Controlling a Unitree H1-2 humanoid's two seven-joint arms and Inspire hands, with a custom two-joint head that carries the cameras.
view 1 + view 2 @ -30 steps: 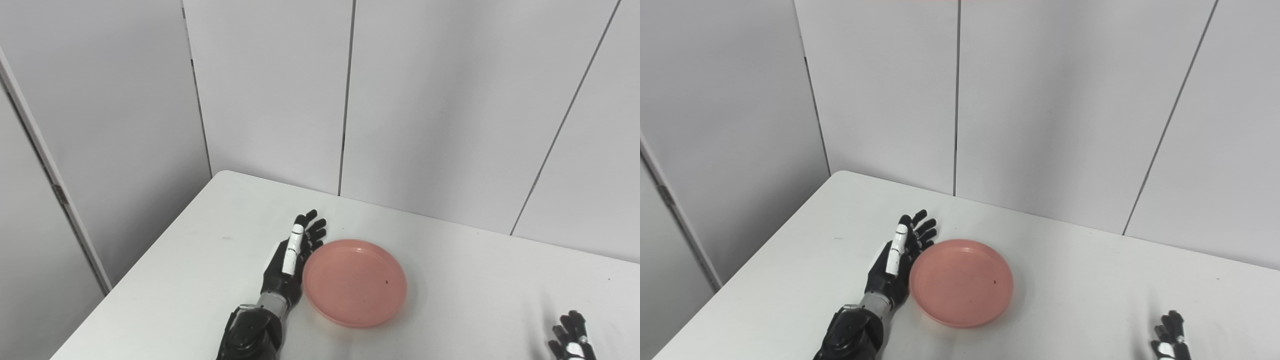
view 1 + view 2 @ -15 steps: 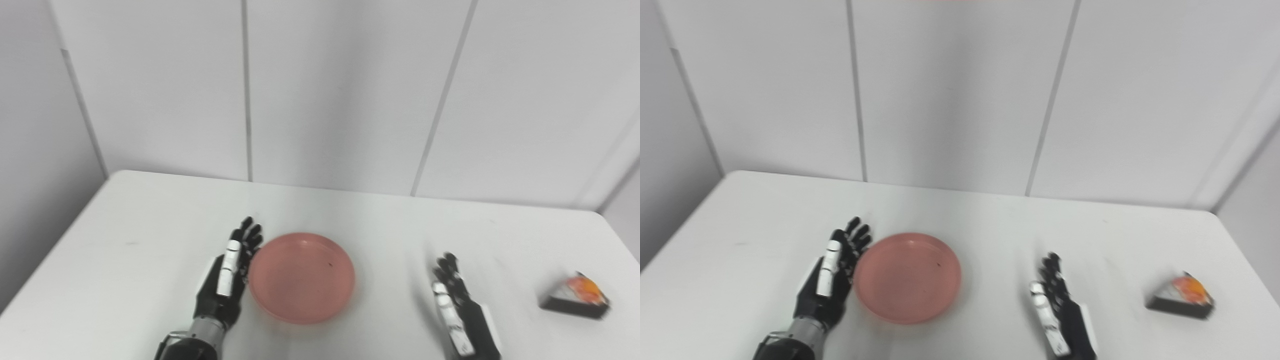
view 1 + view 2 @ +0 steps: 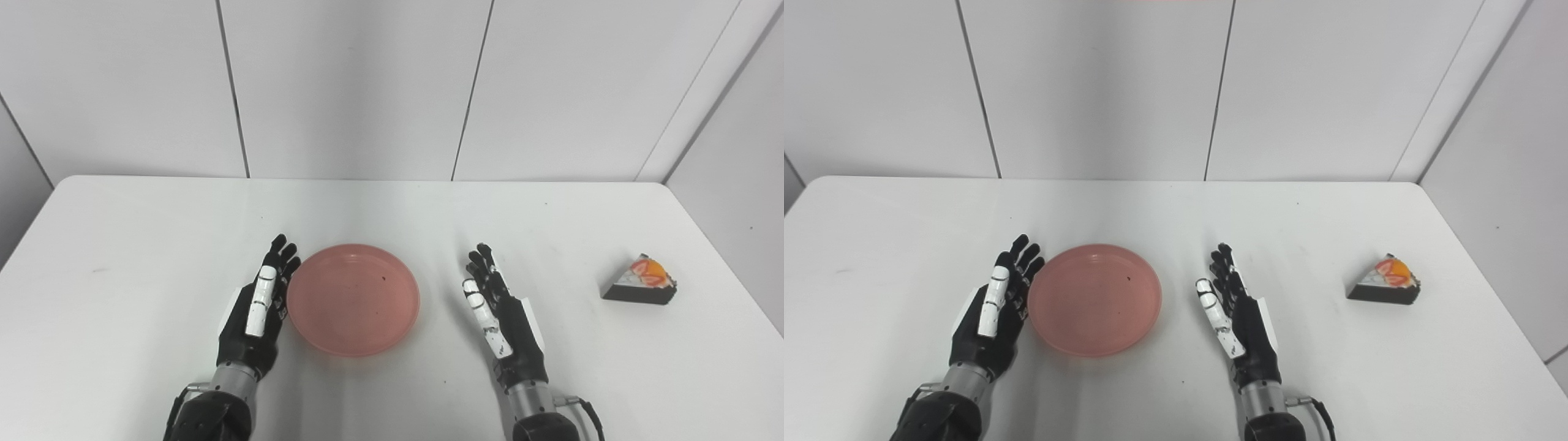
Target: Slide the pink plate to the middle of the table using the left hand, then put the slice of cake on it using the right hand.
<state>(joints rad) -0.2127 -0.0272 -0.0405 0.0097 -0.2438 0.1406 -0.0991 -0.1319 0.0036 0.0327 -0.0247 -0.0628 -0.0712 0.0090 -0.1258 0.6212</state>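
Right beside the left hand, fingers spread and holding nothing, sits the plate; right hand also loose, cake well off to its right.

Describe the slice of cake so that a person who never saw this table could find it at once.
Look at the white table and follow it to its right side, well beyond the right hand and the pink plate. There the slice of cake lies alone: a small dark wedge with white cream and orange-red fruit on top, the only food in view.

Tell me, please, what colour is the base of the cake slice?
Dark brown, nearly black, on the cake slice; left eye view.
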